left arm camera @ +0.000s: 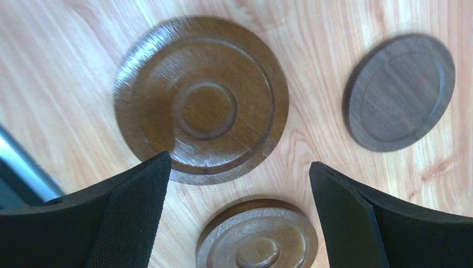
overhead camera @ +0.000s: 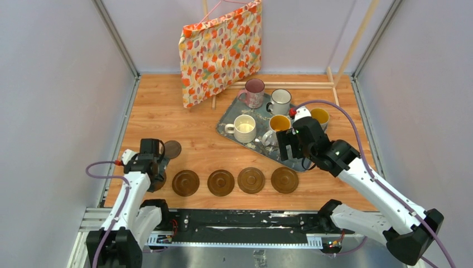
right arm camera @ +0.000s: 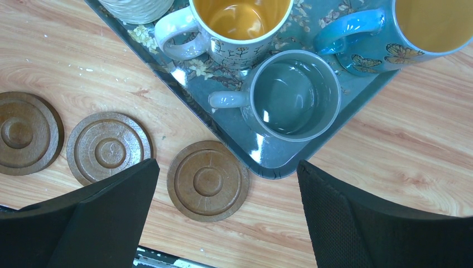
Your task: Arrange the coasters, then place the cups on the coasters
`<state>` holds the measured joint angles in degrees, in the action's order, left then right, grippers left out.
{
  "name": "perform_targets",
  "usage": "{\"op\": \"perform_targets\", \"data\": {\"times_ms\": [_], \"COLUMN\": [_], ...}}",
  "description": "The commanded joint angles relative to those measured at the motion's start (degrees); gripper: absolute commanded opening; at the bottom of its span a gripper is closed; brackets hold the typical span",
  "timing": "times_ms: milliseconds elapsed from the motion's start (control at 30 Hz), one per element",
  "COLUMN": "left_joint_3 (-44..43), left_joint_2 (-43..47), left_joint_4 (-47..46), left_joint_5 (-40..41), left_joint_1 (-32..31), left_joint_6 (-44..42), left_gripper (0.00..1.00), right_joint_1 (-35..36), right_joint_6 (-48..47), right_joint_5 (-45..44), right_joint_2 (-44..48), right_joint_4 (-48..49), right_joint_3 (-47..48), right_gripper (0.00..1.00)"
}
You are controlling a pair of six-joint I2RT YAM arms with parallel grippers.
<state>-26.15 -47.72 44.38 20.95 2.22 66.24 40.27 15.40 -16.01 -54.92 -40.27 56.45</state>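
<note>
The left gripper is seen open above a coaster; the right gripper, open, near the tray's grey cup.

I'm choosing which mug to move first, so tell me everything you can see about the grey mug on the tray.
The grey mug is plain, glossy blue-grey, seemingly ceramic, with one loop handle pointing left in the right wrist view. It stands upright and empty in the near corner of the floral tray, close by the yellow-lined white mug. The open right gripper hangs above, not touching it.
</note>
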Motion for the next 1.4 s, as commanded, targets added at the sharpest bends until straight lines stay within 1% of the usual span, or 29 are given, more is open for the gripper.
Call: {"op": "perform_targets", "data": {"times_ms": [0,133,267,400,567,733,833,900,1033,1167,1267,1367], "left_joint_3": [-6.1,-7.4,-8.3,-12.7,-14.4,-20.4,-24.1,-26.3,-29.4,-33.5,-35.9,-38.2], "left_joint_2": [-4.8,-11.3,-15.4,-18.7,-20.9,-27.4,-31.9,-34.8,-39.9,-44.9,-47.4,-50.3], "left_joint_4": [3.9,-2.2,-9.0,-9.9,-10.1,-10.6,-12.0,-12.3,-13.6,-12.9,-12.9,-13.2], "left_joint_5": [7.2,3.0,-0.5,-1.9,-0.1,0.7,-2.1,-2.8,-3.5,-1.6,-1.4,-3.6], "left_joint_1": [3.4,7.9,8.9,8.8,8.0,2.8,-1.3,-4.7,-9.8,-15.0,-18.0,-19.5], "left_joint_6": [-4.3,-9.7,-15.1,-21.3,-23.4,-27.5,-29.7,-30.3,-30.2,-31.0,-31.0,-31.6], "left_gripper": [1.00,1.00,1.00,1.00,1.00,1.00,1.00,1.00,1.00,1.00,1.00,1.00], "right_joint_1": [0.8,0.9,0.8,0.8,0.8,0.8,0.8,0.8,0.8,0.8,0.8,0.8], "right_joint_6": [-0.1,-0.1,-0.2,0.0,0.3,0.2,0.2,0.3,0.3,0.2,0.2,0.2], "right_joint_5": [-1.0,-1.4,-1.8,-2.2,-2.3,-2.8,-3.2,-3.4,-4.0,-4.5,-4.6,-5.0], "right_joint_2": [0.9,1.4,1.4,1.6,1.1,1.1,1.3,1.4,1.5,1.7,1.7,1.7], "right_joint_4": [-0.7,-0.8,-0.9,-0.9,-0.9,-0.8,-0.8,-0.8,-0.9,-0.9,-1.1,-1.2], "right_joint_3": [0.0,0.1,0.2,0.0,0.0,0.2,0.1,0.1,0.1,0.1,0.1,0.2], "right_gripper": [0.99,0.99,0.99,0.99,0.99,0.99,0.99,0.99,0.99,0.99,0.99,0.99]}}
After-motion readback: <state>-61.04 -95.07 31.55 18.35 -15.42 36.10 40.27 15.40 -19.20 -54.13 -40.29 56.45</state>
